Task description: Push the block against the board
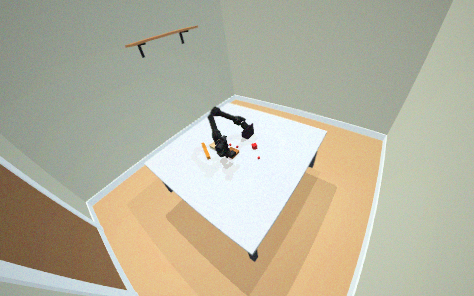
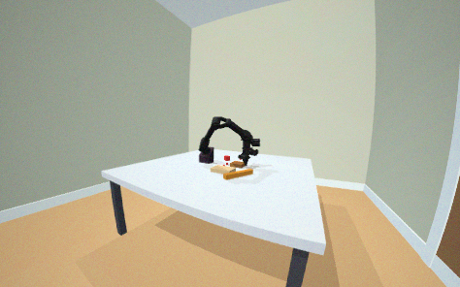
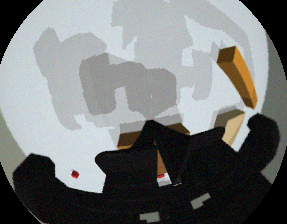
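The pincer [image 2: 246,162] was shut tight and empty, lowered beside the brown square block [image 2: 237,164] on the white counter [image 2: 276,208]. The orange board [image 2: 238,174] lay just nearer. An off-centre push could have skewed the block, leaving edges uneven.

Orange board [image 2: 238,174] flat, brown block [image 2: 237,164] near

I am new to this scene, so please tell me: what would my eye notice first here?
First, the black arm arching over the far part of the white table, its shut gripper lowered near the wood pieces. Next, the orange board beside a paler wooden block, with a small red cube behind them.
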Tool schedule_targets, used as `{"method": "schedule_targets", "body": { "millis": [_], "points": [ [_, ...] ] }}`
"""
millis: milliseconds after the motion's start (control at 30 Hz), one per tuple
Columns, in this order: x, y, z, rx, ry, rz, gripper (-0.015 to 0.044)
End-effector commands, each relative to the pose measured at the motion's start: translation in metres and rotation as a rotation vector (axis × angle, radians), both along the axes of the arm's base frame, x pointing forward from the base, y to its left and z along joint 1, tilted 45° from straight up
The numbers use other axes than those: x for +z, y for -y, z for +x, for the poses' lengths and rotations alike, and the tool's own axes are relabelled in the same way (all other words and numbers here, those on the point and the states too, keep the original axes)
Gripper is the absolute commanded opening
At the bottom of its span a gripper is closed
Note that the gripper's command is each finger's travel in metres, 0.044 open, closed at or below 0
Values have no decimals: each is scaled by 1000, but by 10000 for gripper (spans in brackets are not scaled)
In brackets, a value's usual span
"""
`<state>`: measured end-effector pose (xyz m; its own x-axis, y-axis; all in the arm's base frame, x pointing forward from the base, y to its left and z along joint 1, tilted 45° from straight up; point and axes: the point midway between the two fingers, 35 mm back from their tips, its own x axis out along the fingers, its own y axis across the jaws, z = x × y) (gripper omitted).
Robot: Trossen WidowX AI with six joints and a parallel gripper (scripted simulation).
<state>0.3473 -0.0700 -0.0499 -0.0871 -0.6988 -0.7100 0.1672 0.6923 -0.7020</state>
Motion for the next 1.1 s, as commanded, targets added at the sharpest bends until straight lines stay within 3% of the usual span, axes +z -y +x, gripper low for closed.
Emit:
{"method": "schedule_targets", "body": {
  "millis": [0, 667, 833, 1067],
  "points": [
    [-1, 4, 6, -3, -9, 0, 0],
    [1, 10, 35, -3, -8, -1, 0],
    [36, -29, 36, -3, -8, 2, 0],
    [36, -30, 36, 13, -4, 0, 0]
  ]
}}
